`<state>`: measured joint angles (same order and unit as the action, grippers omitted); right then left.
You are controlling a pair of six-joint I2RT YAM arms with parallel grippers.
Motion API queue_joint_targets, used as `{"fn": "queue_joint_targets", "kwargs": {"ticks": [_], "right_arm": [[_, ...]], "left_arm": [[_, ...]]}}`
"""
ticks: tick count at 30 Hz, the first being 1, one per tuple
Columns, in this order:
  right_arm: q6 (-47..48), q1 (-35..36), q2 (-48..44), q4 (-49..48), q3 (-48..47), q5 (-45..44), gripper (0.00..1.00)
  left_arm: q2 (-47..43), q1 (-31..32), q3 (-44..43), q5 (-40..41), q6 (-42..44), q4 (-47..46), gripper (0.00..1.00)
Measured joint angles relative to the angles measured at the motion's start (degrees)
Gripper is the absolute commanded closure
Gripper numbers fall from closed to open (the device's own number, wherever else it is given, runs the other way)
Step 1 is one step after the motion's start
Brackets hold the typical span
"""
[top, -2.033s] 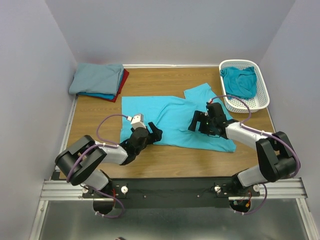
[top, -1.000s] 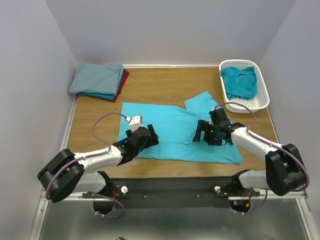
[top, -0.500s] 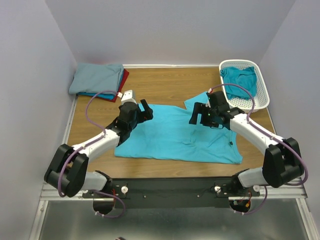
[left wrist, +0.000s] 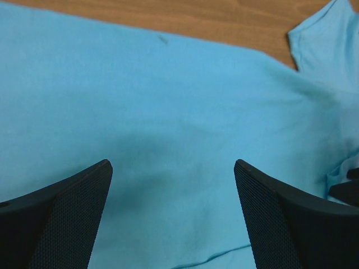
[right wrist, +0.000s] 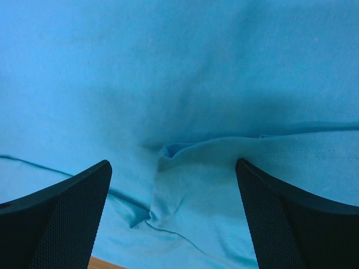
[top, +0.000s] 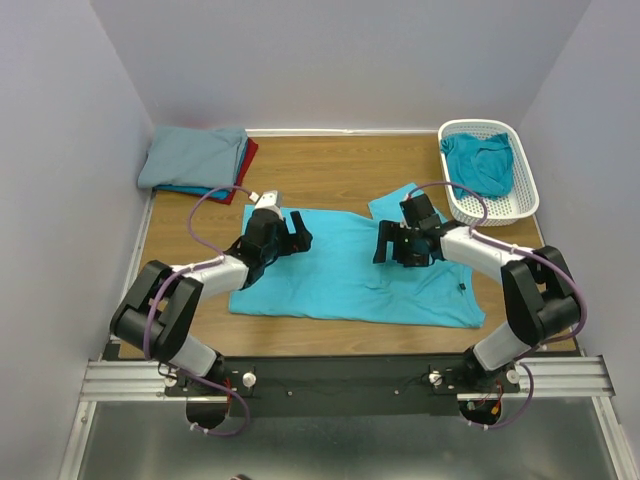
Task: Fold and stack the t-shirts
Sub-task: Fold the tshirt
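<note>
Shirt: the turquoise t-shirt (top: 335, 285) lies spread flat mid-table, with a small pucker (right wrist: 168, 151) under the right gripper (top: 390, 248).
Handling: light and limp, likely to bunch; I'd pinch a hem or sleeve edge.
Jaws: the left gripper (top: 297, 232) and the right both gape over the cloth, holding nothing.
Surface: smooth wooden table (top: 330, 170).
Room: pale walls (top: 350, 60) close by; folded stack (top: 195, 158) far left, basket (top: 478, 124) with a teal shirt (top: 480, 165) far right.

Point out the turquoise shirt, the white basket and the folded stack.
turquoise shirt (top: 340, 278), top view, middle of its body.
white basket (top: 505, 211), top view, near wall.
folded stack (top: 195, 155), top view, grey-blue top shirt.
</note>
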<state>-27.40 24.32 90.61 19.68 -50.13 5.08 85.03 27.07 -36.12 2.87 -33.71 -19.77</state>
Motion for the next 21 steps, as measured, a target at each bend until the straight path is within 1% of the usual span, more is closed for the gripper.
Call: {"fn": "queue_joint_targets", "kwargs": {"ticks": [5,12,16,21], "right_arm": [[0.0,0.5,0.0,-2.4,1.0,-0.4,0.02],[-0.9,1.2,-1.5,-7.1,4.0,-1.1,0.02],[-1.5,1.7,-2.2,-9.4,5.4,-1.4,0.02],[-2.5,2.6,-3.8,-11.7,7.6,-1.8,0.02]], "left_arm": [[3.1,0.0,3.8,-2.0,-1.4,-3.1,0.06],[3.4,0.0,6.2,-1.8,-2.4,-7.7,0.07],[2.4,0.0,8.3,-1.1,-3.5,-9.8,0.08],[-0.7,0.0,11.2,-0.7,-5.2,-9.7,0.09]]}}
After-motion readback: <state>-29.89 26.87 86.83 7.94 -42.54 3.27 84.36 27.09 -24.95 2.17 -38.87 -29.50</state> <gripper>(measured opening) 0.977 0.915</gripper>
